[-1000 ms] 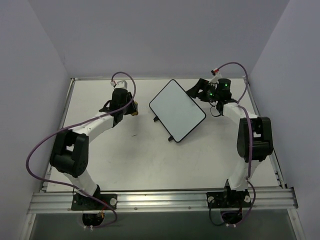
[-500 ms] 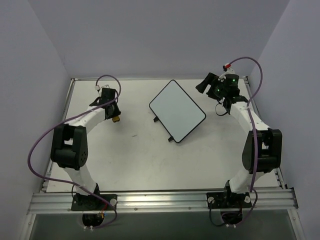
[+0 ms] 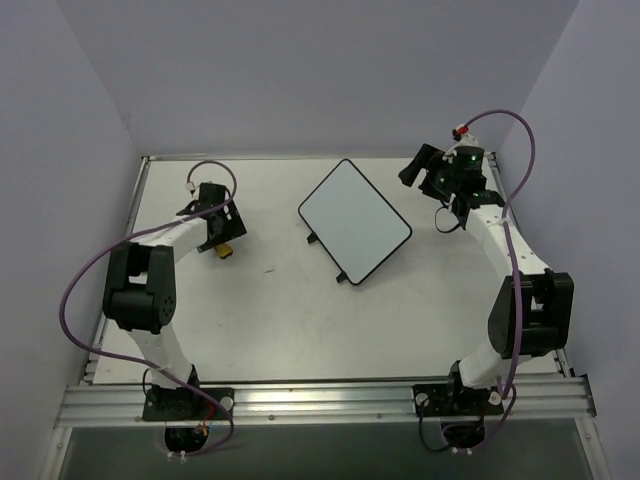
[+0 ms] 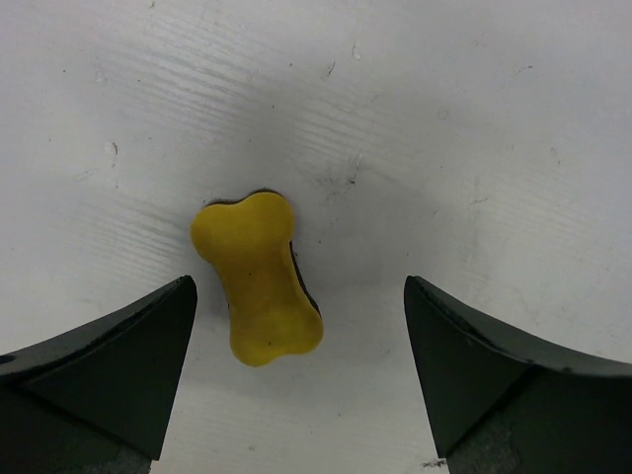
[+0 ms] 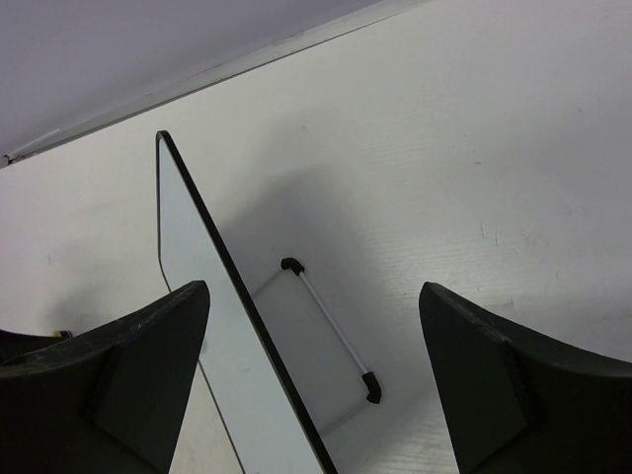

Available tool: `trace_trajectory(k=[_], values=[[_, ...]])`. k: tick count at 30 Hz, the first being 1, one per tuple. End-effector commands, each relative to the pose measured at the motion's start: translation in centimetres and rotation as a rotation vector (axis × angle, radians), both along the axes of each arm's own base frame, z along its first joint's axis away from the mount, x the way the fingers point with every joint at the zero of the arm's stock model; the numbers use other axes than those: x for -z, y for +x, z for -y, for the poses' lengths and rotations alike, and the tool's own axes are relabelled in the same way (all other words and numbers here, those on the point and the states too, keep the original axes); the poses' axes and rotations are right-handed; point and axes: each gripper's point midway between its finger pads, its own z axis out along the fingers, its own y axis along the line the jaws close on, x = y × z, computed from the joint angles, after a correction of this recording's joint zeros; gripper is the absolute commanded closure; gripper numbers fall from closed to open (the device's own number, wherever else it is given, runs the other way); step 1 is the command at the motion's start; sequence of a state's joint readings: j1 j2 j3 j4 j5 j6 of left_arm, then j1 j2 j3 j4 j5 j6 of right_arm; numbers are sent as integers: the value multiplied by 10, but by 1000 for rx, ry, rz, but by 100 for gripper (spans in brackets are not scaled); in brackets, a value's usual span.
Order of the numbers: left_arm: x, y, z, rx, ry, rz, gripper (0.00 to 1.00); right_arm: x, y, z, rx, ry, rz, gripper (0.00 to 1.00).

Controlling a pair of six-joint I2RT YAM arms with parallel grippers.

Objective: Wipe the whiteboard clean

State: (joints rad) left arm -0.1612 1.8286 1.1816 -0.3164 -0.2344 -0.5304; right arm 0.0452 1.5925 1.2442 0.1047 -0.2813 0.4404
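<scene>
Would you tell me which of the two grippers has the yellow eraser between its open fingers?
The left gripper: the yellow eraser lies on the table between its open fingers. The right gripper looks onto the whiteboard only.

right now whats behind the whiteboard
A thin support bar with black end caps rests on the table behind the tilted whiteboard. The table directly under the whiteboard is otherwise bare.
</scene>
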Motion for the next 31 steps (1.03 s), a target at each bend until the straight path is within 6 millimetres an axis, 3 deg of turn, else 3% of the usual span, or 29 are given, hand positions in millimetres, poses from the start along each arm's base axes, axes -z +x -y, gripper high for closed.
trace_trajectory(k=[1,4,5,7,12,15,18,20,24,31], values=[[-34,3,-1,-20,-12,95,6,-29,-5,10,31,-37,67,17],[-72,2,2,-16,-34,172,6,-38,-5,11,36,-42,81,14],[-86,2,6,-6,-44,198,6,-40,-6,11,33,-45,82,2],[-130,0,17,23,-71,274,6,-56,-11,12,32,-46,116,0],[-231,-30,74,190,-162,450,6,-90,-28,13,49,-47,199,0],[-273,-59,103,304,-244,515,6,-109,-44,8,32,-68,233,0],[-297,-89,114,381,-237,554,6,-123,-62,2,33,-104,262,0],[-305,-101,110,398,-225,567,6,-134,-75,2,40,-108,296,0],[-329,-126,90,417,-170,614,6,-133,-98,10,72,-108,319,0],[-341,-132,91,451,-172,643,6,-146,-112,13,97,-84,391,0]])
